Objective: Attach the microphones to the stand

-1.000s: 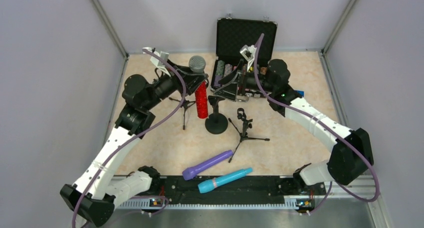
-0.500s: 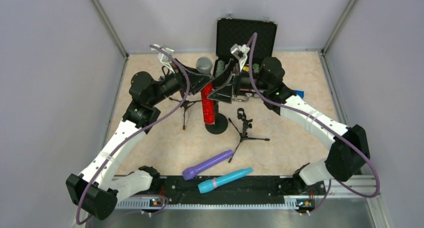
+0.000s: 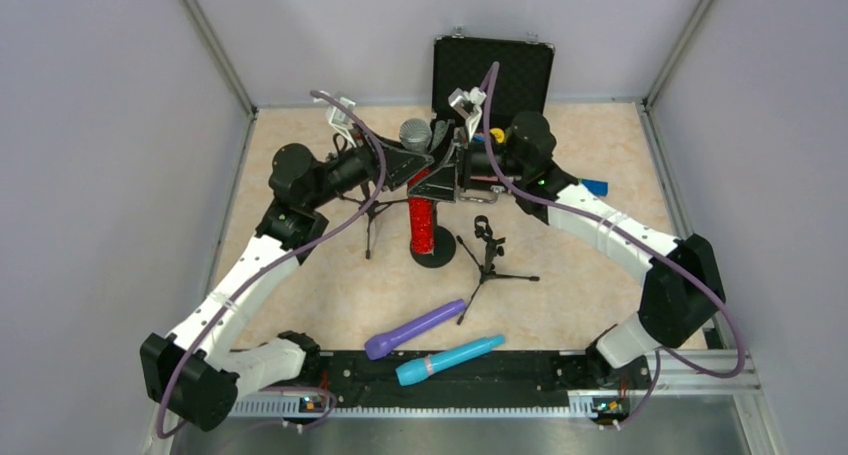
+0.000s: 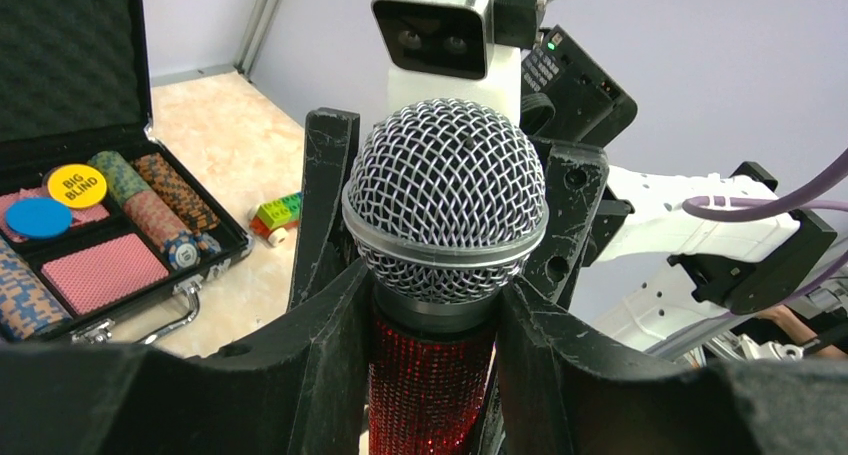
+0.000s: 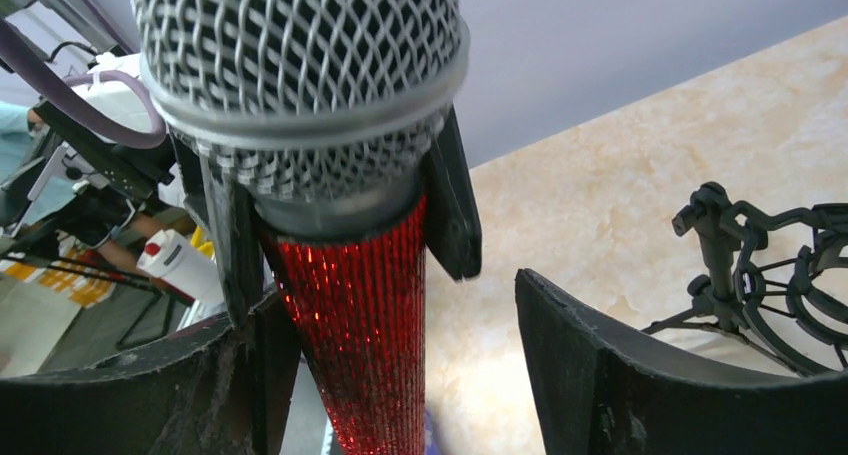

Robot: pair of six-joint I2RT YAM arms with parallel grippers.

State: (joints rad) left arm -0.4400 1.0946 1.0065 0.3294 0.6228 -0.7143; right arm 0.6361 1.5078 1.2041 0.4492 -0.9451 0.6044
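Observation:
The glittery red microphone (image 3: 422, 223) with a silver mesh head stands upright over the black round-base stand (image 3: 440, 260); that stand's clip is hidden behind it. My left gripper (image 3: 404, 163) is shut on its upper body, just under the head (image 4: 445, 200). My right gripper (image 3: 443, 175) is open around the same microphone (image 5: 365, 335) from the other side, with a gap at one finger (image 5: 590, 355). The purple microphone (image 3: 415, 328) and the turquoise microphone (image 3: 450, 359) lie near the front edge.
Two black tripod stands stand beside the round one, one to the left (image 3: 369, 218) and one to the right (image 3: 487, 251), whose clip shows in the right wrist view (image 5: 760, 265). An open black case of poker chips (image 3: 490, 70) is at the back. A toy block (image 4: 275, 215) lies near the case.
My left gripper carried the red microphone rightwards from beside the left tripod to over the round-base stand. My right gripper moved left and came round the microphone.

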